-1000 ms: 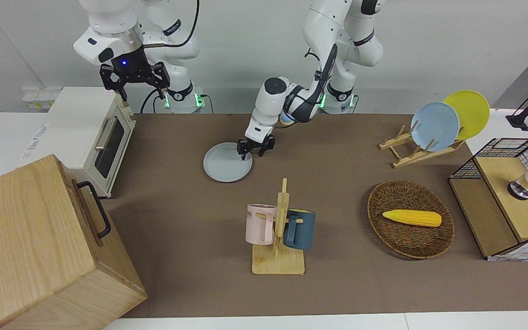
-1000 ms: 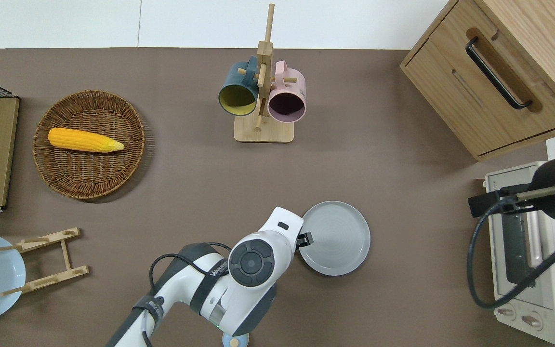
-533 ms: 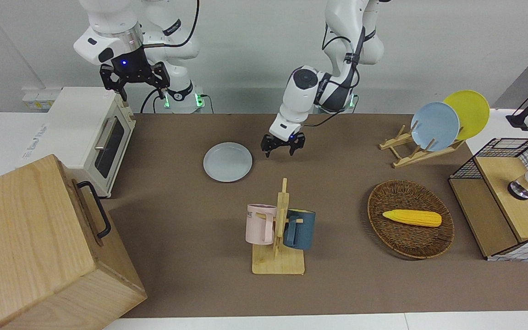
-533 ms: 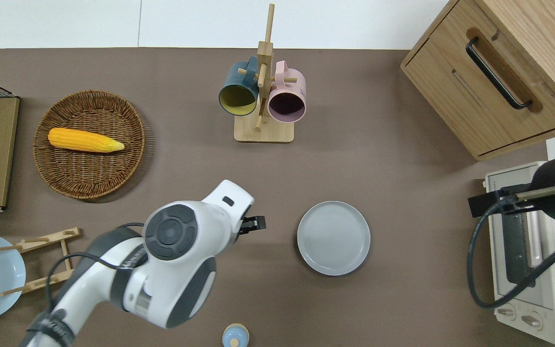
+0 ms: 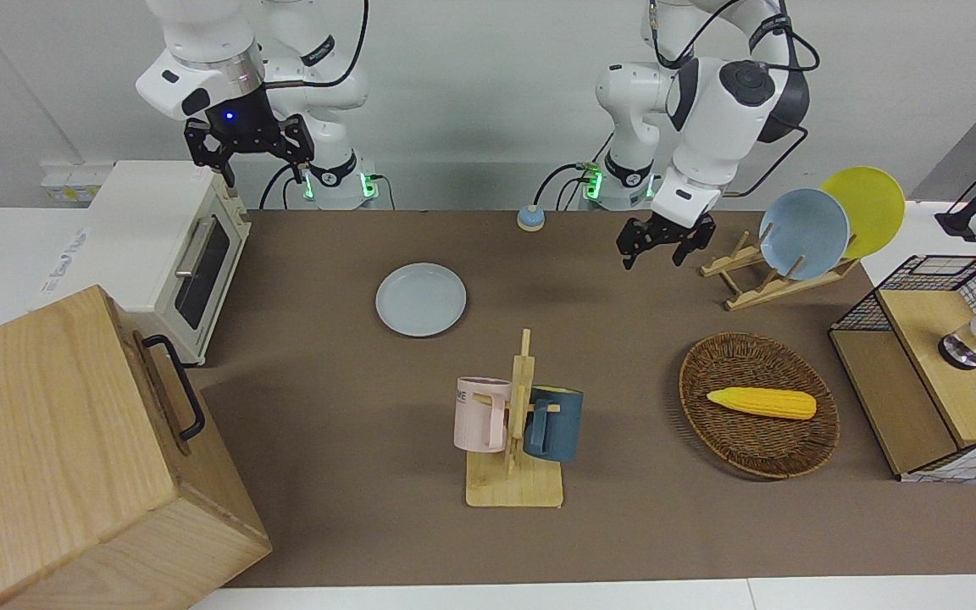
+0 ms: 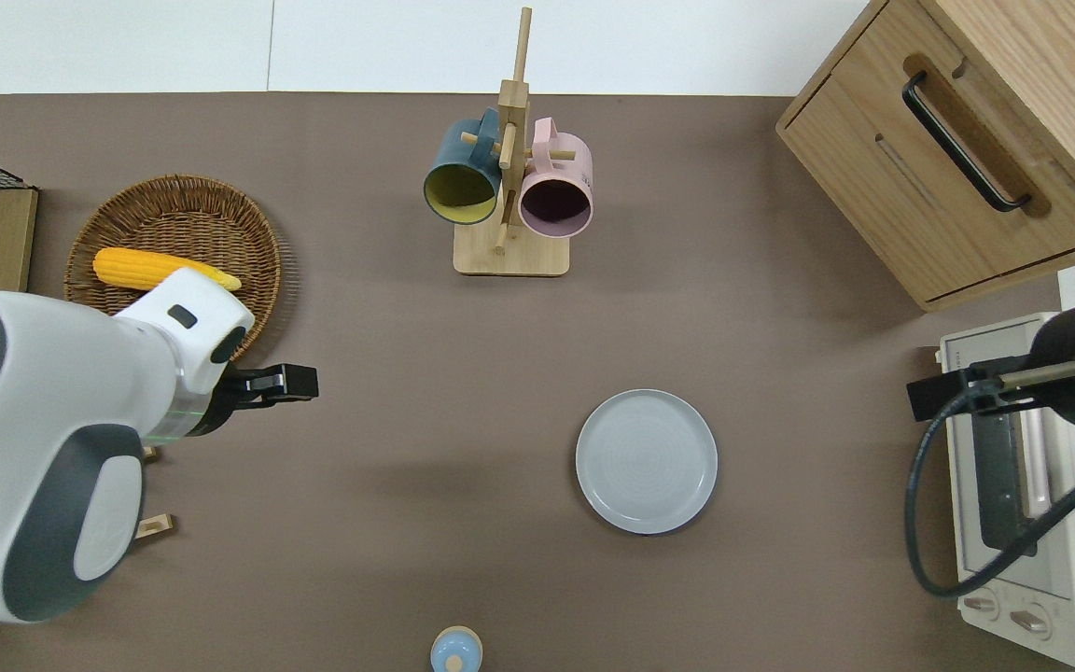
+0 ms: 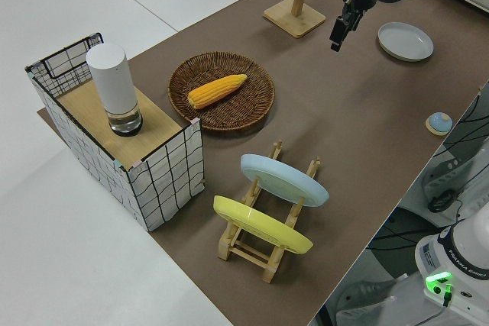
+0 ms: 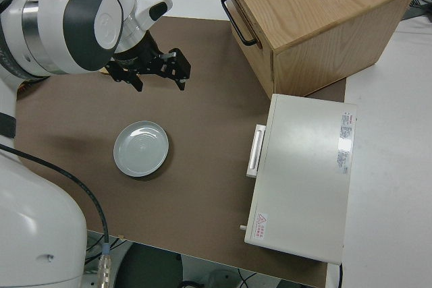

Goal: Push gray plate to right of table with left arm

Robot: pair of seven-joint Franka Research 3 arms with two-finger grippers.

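The gray plate (image 5: 420, 299) (image 6: 646, 461) lies flat on the brown table (image 5: 327, 381), nearer to the robots than the mug rack and a plate's width from the toaster oven. Nothing touches it. My left gripper (image 5: 656, 246) (image 6: 281, 383) hangs open and empty in the air, over bare table cover beside the wicker basket's rim, well away from the plate toward the left arm's end. The side view shows the same gripper (image 7: 338, 30) pointing down. My right gripper (image 5: 249, 157) is parked, fingers spread and empty.
A mug rack (image 5: 515, 424) holds a pink and a dark blue mug. The wicker basket (image 5: 757, 405) holds a corn cob. A plate rack (image 5: 776, 275) carries a sky-blue and a yellow plate. A toaster oven (image 5: 166, 246), wooden cabinet (image 5: 73, 457), wire shelf (image 5: 937, 364) and small blue knob (image 5: 529, 219) stand around.
The left gripper left the gray plate's rim, rose and swung away toward the left arm's end of the table. The plate has stayed where it was. The right arm has not moved.
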